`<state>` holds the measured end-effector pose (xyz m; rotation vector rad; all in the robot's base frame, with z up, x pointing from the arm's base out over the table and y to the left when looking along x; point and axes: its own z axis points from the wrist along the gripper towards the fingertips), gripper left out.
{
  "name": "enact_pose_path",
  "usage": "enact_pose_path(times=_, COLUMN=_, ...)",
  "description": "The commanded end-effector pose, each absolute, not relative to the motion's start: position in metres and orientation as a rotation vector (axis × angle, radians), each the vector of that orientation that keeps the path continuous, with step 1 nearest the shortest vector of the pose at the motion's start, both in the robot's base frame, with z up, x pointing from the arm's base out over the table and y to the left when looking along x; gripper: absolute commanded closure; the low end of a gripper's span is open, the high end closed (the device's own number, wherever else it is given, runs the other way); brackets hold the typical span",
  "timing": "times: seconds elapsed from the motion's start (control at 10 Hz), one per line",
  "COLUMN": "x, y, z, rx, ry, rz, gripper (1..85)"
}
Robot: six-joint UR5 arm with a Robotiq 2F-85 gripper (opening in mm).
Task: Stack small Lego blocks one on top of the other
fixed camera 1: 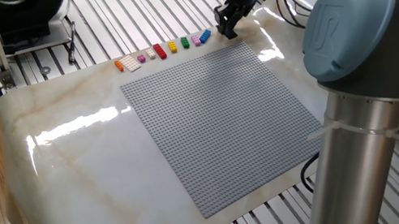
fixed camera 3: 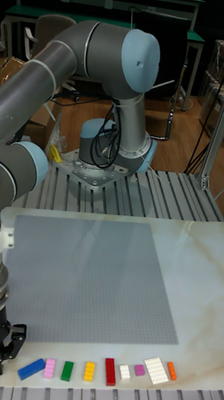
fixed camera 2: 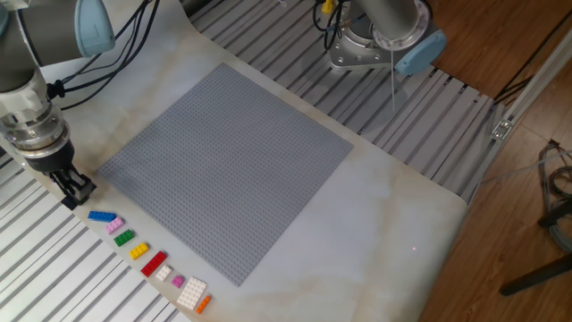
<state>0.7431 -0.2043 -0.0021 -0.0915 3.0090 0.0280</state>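
UR logo on the blue joint cap point(fixed camera 1: 351, 32), partly legible, no other readable text

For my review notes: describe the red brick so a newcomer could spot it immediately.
Start at the large grey baseplate; a row of small bricks lies on the marble beside its near edge. The red brick sits mid-row, the only red one, longer than its yellow neighbour.

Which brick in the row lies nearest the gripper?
The blue brick, at the row's end beside the gripper; the pink, green, yellow and red ones trail away from it.
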Motion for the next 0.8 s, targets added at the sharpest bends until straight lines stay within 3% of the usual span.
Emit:
enact_pose_path(times=0.0, x=0.742, y=-0.2107, z=0.001, rx=-0.055, ry=3.025, rz=-0.02, gripper=83.0)
enact_pose_path(times=0.7, x=0.7395, y=-0.207, z=0.0075, rx=-0.041, ry=3.044, rz=-0.028, gripper=84.7)
